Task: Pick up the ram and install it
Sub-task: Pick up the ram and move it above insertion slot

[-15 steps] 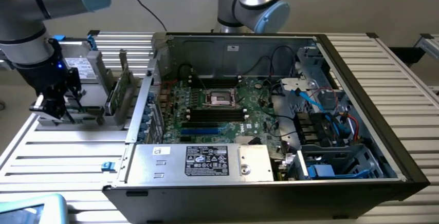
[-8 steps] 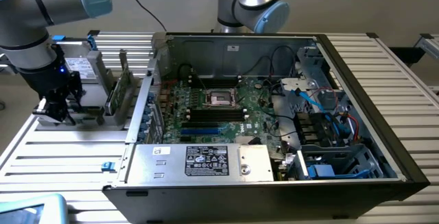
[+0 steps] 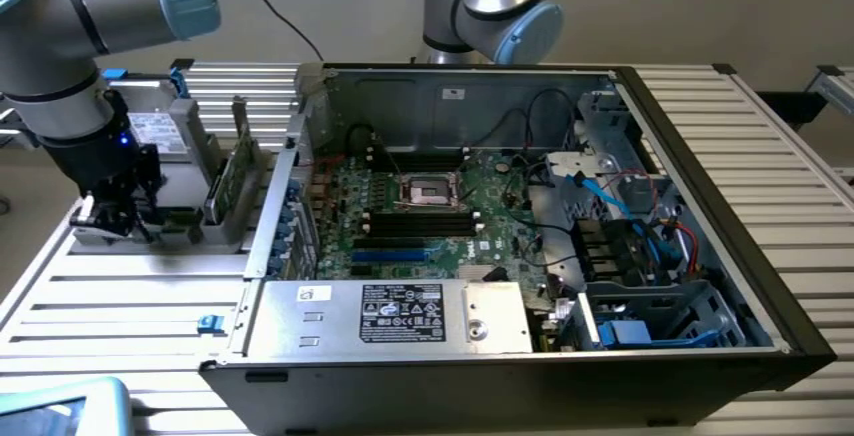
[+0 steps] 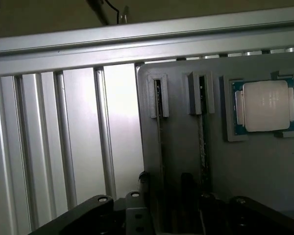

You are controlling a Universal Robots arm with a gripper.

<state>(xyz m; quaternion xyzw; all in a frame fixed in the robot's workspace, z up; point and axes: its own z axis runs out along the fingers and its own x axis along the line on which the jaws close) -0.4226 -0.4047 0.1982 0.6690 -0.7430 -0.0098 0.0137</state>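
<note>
The ram (image 4: pixel 159 142) stands on edge in a slot of a grey fixture (image 4: pixel 181 122), and a second stick (image 4: pixel 202 142) stands in the slot beside it. In the wrist view my gripper (image 4: pixel 165 190) is low over the fixture, with its dark fingers (image 4: pixel 187 188) on either side of the first stick's edge and apart from each other. The exterior view has the gripper (image 3: pixel 118 221) down at the fixture (image 3: pixel 180 228) on the exterior view's left, beside the upright sticks (image 3: pixel 224 188). It holds nothing.
A processor chip (image 4: pixel 263 105) lies in a recess of the fixture. An open computer case (image 3: pixel 747 156) with the motherboard (image 3: pixel 414 206) fills the middle, its power supply (image 3: pixel 387 314) at the front. A second arm (image 3: pixel 487 6) stands behind it. A silver drive (image 3: pixel 154 131) sits behind the fixture.
</note>
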